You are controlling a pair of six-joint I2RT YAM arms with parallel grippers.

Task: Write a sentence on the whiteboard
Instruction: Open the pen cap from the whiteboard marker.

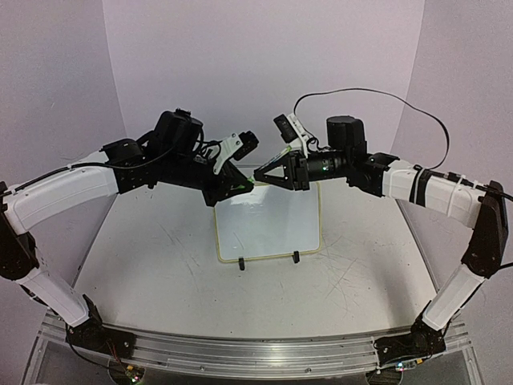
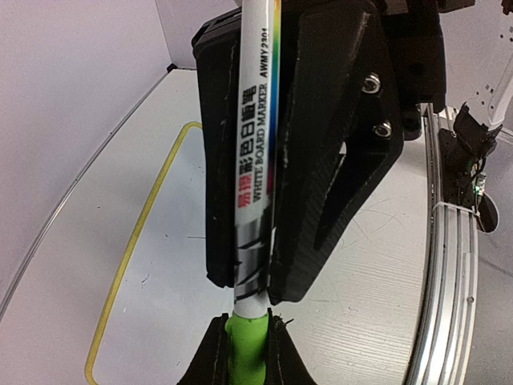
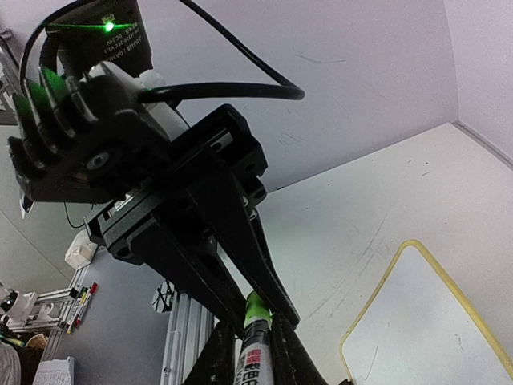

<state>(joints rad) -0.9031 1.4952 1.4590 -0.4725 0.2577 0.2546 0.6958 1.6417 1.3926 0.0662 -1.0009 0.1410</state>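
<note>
One marker, printed "WHITE BOARD MARKER AWMY2301", hangs over one whiteboard, right gripper clamped on its barrel, left gripper pinching its green end.

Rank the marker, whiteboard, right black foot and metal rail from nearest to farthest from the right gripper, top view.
1. marker, held in the right gripper.
2. whiteboard, just under it.
3. black foot, at the board's near edge, right.
4. metal rail, at the table's near edge.

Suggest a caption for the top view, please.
Left fingers and right fingers hold a green-capped white marker above the blank yellow-rimmed whiteboard.
</note>
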